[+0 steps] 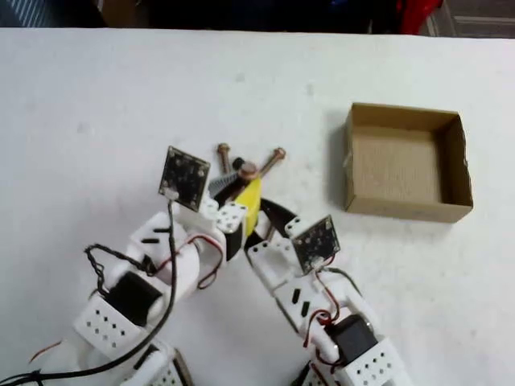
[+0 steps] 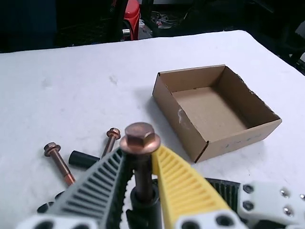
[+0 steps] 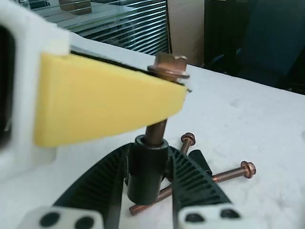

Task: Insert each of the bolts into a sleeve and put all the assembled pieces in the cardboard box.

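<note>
The left arm's grey and yellow fingers [image 2: 181, 186] are clamped on a copper-coloured hex-head bolt [image 2: 139, 137], held upright over the white surface [image 1: 121, 88]. Its lower end disappears into a short black tubular sleeve [image 3: 145, 176], which the right arm's black fingers [image 3: 102, 183] grip tightly. How deep the bolt sits is hidden. Just beyond lie a loose copper bolt [image 2: 59, 163], a second loose bolt [image 2: 109, 143] and a spare black sleeve [image 2: 83, 159]. The open brown cardboard box [image 2: 178, 121] stands apart on the right.

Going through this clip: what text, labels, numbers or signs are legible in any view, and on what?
No text can be read in any view.
Faint marks on the outer wall of the cardboard box: too blurred to read.
Head of the raised bolt: no legible stamp.
Wrist camera boards: any print too small to read.
</note>
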Motion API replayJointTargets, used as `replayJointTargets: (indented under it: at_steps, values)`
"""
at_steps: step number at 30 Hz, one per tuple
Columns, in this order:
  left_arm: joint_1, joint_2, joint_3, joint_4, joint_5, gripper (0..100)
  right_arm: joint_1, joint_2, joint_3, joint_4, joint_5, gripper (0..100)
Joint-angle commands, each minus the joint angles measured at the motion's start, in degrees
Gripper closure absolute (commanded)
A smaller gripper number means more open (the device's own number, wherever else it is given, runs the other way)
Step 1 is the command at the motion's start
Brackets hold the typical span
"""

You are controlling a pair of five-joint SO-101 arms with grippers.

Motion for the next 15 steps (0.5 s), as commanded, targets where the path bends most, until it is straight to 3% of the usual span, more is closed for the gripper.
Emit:
replayJointTargets:
  at_steps: [1, 15]
  values:
    - [0.13, 0.57, 2.2, -0.35, -0.53, 98, 0.84, -1.19, -4.48, -0.66, 0.88, 98.1]
    - [0.13, 0.57, 6.77, 3.16, -0.35, 98, 0.92, -1.19, -4.48, -0.66, 0.88, 98.1]
